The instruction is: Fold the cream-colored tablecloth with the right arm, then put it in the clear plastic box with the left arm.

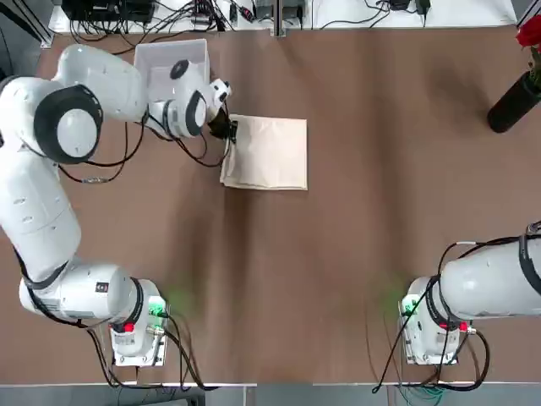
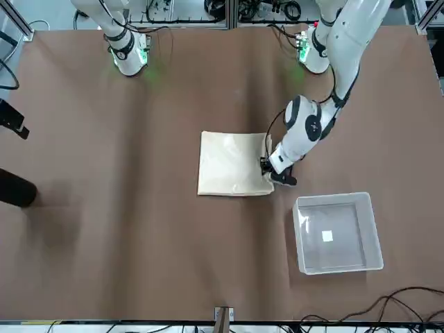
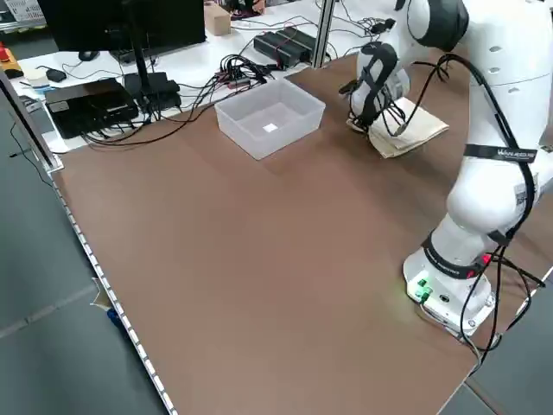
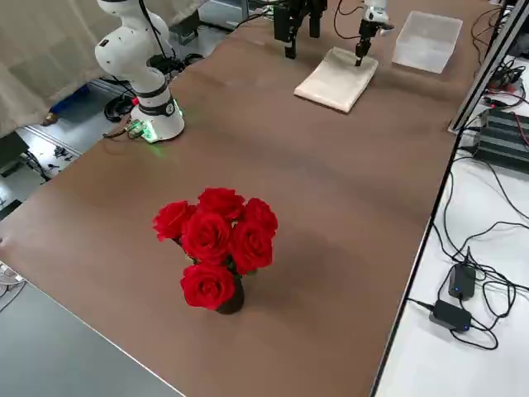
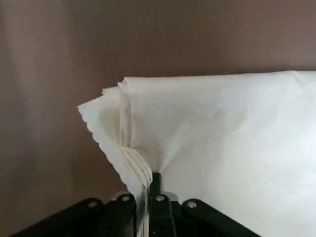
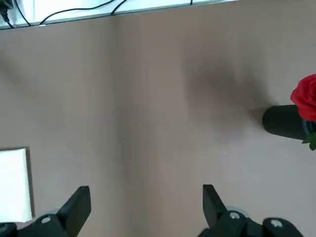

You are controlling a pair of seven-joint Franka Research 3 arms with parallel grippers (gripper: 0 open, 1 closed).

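Observation:
The cream-colored tablecloth (image 1: 269, 152) lies folded into a thick rectangle on the brown table, also seen in the front view (image 2: 232, 163). My left gripper (image 1: 225, 127) is at the cloth's edge nearest the clear plastic box (image 1: 139, 59). The left wrist view shows the left gripper (image 5: 148, 197) shut on the stacked layers of the tablecloth (image 5: 222, 133), whose corner puckers up at the pinch. The box (image 2: 331, 198) stands just beyond, with only a small white label inside. My right gripper (image 6: 145, 197) is open over bare table, its arm drawn back near its base (image 1: 435, 326).
A dark vase (image 1: 511, 101) of red roses (image 4: 219, 248) stands near the table's far right corner. Cables and black equipment (image 3: 112, 99) lie on the white bench beyond the table's far edge. Bare brown tabletop (image 1: 338, 254) stretches between the cloth and both bases.

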